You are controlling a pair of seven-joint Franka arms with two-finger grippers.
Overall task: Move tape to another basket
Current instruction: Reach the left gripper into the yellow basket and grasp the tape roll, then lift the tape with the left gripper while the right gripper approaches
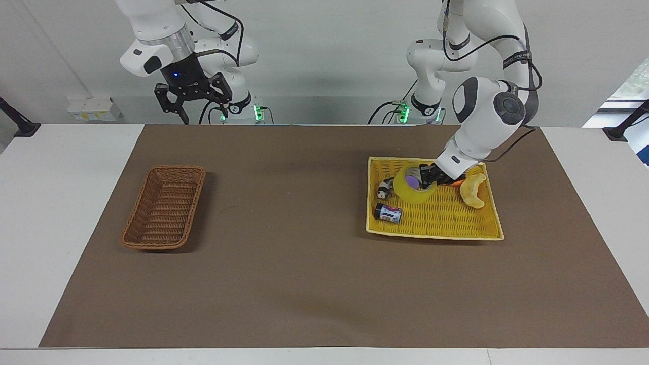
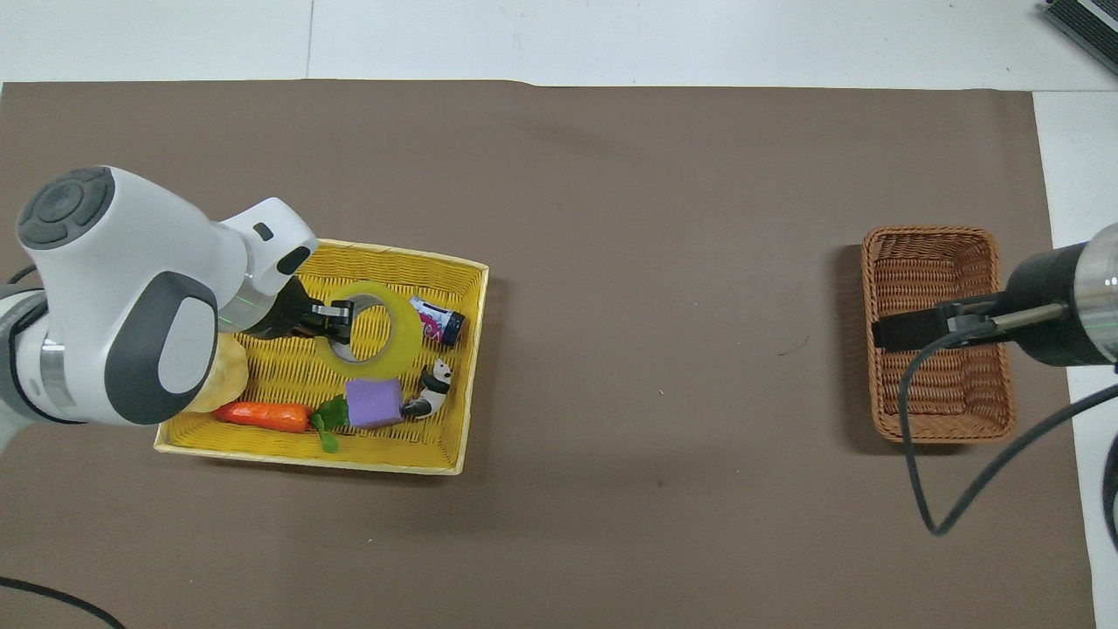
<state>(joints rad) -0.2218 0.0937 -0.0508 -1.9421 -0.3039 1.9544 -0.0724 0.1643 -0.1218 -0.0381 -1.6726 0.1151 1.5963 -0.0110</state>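
Holding: the left claw (image 1: 428, 177) is clamped on the tape (image 1: 411, 185), one finger inside the ring and one outside
Tape: lifted clear of the weave and tilted, over the yellow tray basket (image 1: 436, 228), covering part of the purple cube (image 2: 374, 402) in the facing view
Tray contents: a small can (image 1: 388, 213), a panda figure (image 2: 432, 384), an orange carrot (image 2: 262, 415) and a pale curved piece (image 1: 474, 190)
Brown basket: the wicker basket (image 1: 165, 208) sits well apart from the tray, toward the right arm's end of the tabletop (image 1: 304, 284)
Right claw: the right claw (image 1: 192, 99) hangs high with its fingers apart; from overhead it is over the brown basket
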